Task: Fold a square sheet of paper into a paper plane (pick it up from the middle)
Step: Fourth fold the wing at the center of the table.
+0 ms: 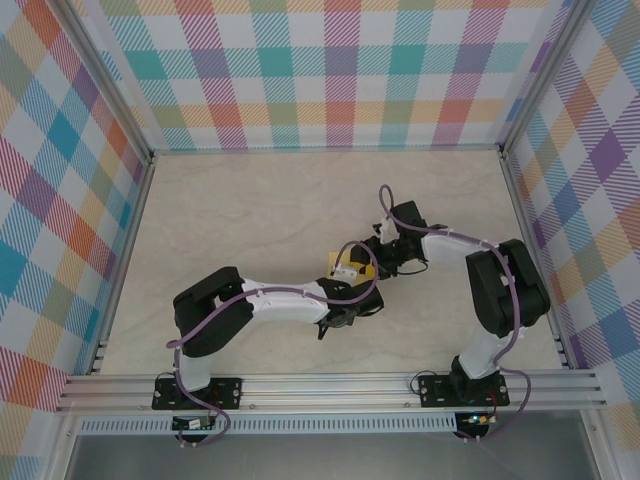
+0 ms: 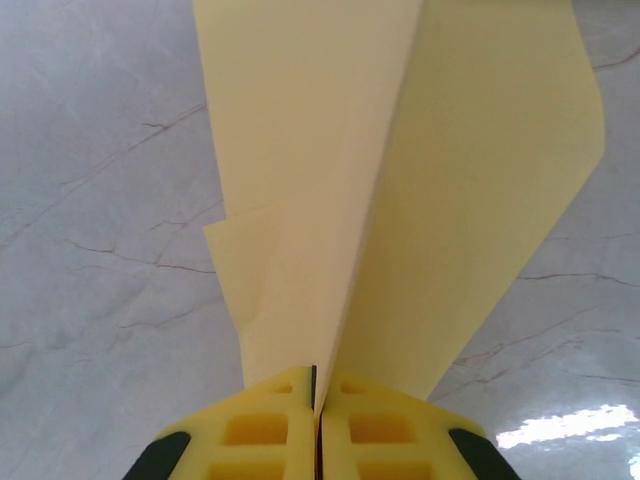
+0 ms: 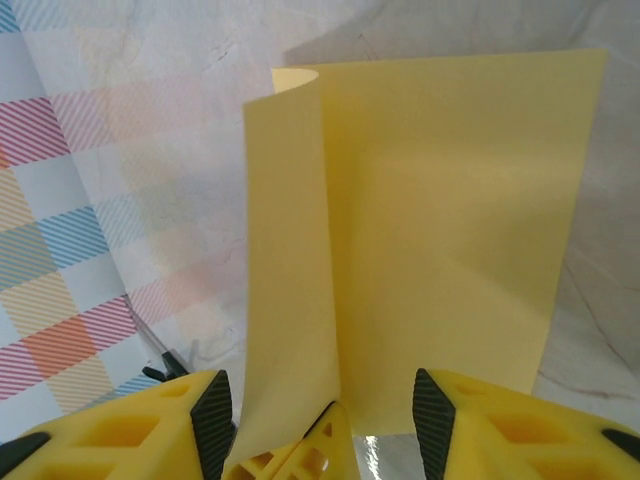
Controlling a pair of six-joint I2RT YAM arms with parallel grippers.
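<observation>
Left gripper clamped shut on the creased yellow paper, over the desk. Right gripper open, fingers straddling the paper's edge, not pinching.

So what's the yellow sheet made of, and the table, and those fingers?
The yellow sheet looks like thin matte paper: it curls and holds a sharp crease. The table is glossy with marble veins, perhaps laminate. The left fingers look like moulded yellow plastic with hollow pockets.

Square sheet of paper thin, matt yellow; table glossy, marble-look; left fingers matt yellow plastic
</observation>
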